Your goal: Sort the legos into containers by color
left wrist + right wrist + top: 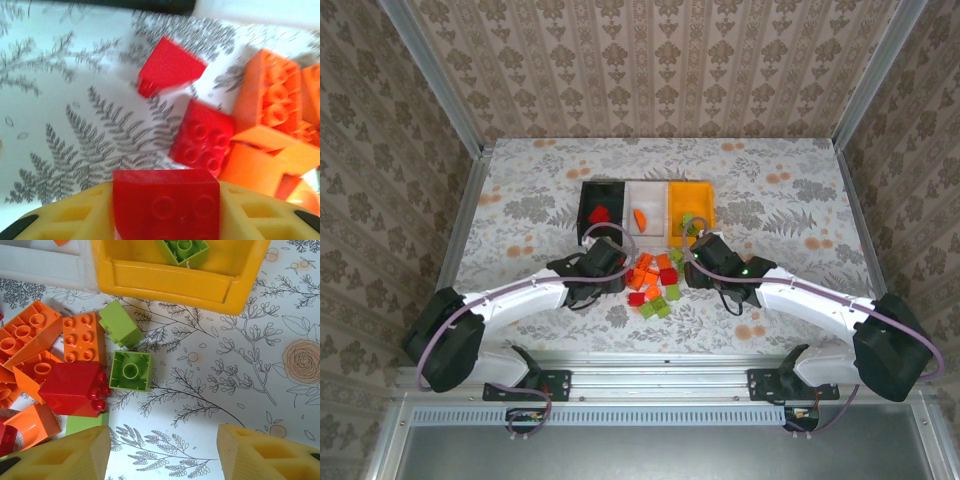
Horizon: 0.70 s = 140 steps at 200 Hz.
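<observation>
A floral-patterned worktop [520, 190] is seen from above, with the left arm [510, 300] and right arm [820, 300] reaching in from the near edge towards its middle. Three joined containers are set in a row past the arms: a black bin [588, 205] on the left, a white bin [647, 192] in the middle and an orange-yellow bin [696, 195] on the right. A red brick [599, 213] is held in the black bin, an orange brick [640, 217] in the white one, and a light green brick [182, 250] in the orange-yellow one. A loose pile of legos [655, 282] in red, orange and green is spread on the worktop just in front of the bins, between the two wrists. The left gripper [165, 212] is placed at the pile's left edge, its jaws pinching a red lego [165, 200]; a sloped red piece [170, 70] and a square red piece [202, 137] are seen just beyond it, beside an orange block [272, 105]. The right gripper [162, 455] is poised at the pile's right edge with its jaws spread and nothing between them. Ahead of it, two green pieces [131, 371] are found near the orange-yellow bin's front wall, next to an orange lego [84, 337] and a red block [75, 389].
</observation>
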Available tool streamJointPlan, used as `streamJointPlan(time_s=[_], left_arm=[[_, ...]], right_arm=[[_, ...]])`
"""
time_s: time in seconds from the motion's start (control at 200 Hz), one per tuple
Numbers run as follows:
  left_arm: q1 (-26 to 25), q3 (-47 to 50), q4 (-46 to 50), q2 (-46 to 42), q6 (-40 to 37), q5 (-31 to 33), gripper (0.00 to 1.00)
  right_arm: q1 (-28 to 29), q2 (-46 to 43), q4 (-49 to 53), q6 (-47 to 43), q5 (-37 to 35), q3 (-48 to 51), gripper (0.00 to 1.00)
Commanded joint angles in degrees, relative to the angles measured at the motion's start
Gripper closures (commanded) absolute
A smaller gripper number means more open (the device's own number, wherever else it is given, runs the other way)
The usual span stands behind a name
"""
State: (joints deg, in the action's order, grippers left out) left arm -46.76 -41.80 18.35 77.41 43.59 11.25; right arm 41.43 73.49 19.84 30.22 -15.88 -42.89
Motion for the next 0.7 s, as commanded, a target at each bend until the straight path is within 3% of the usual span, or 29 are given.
streamJointPlan(time_s=[0.0, 0.19, 0.345, 0.61, 0.695], left_arm=[[2.14, -4.71, 2.99, 0.57, -4.66, 1.59, 0.52], [10.32, -15.62, 3.64, 6.25, -11.95, -0.51, 0.52], [16.03, -26.73, 5.29, 16.03, -15.82, -2.57, 0.52], [20.3, -37.88, 5.65, 29.99, -17.35, -7.3, 0.51], [20.31, -39.71, 5.47, 31.78, -17.96, -8.7, 0.42]], right_arm=[[0.31, 0.6, 0.18, 0.46, 0.12, -0.44, 0.41], [0.34, 0.52, 0.08, 0.08, -0.13, -0.44, 0.41], [0.32, 0.62, 0.12, -0.5, -0.68, -0.34, 0.41], [0.27, 1.21, 0.69, -1.38, -0.29, -0.87, 0.41], [0.36, 1.13, 0.81, -1.39, -0.08, -0.96, 0.4]])
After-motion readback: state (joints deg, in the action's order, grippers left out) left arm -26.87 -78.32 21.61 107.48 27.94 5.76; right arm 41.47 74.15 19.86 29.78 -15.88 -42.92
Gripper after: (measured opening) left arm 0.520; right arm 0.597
